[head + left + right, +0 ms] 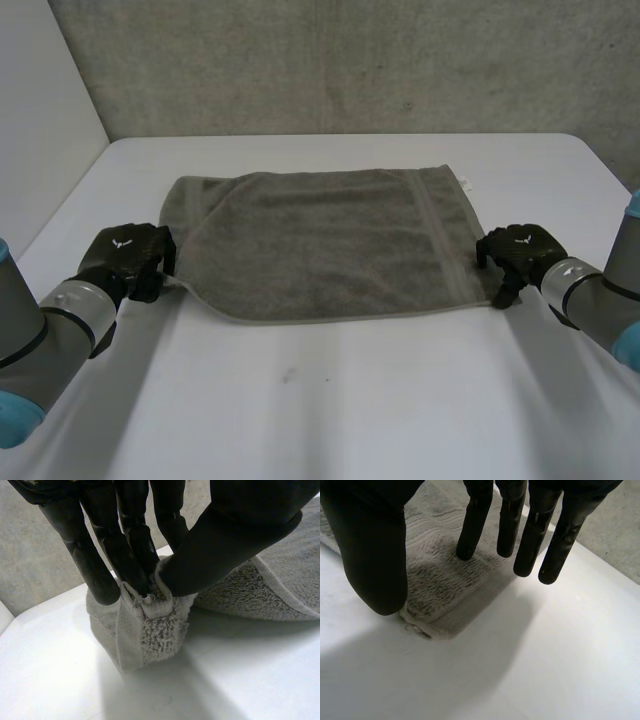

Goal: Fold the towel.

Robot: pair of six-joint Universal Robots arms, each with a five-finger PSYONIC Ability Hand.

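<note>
- Grey towel (320, 245) corner pinched between the fingertips of your left hand (225, 540).
- Right hand (370, 545) straight-fingered, gripping nothing above its corner; lifting now likely skews the fold.

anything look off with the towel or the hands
Uneven grip: the left hand pinches the towel's near corner, bunched and lifted, while the right hand is open over its corner, lying flat on the table.

We read no words or numbers anywhere. Back of the left hand (128, 258): small white winged mark (122, 240), no letters. Back of the right hand (520, 250): same mark. On the towel (320, 245), far right corner: small white tag (466, 182), any print too small for us to read
</note>
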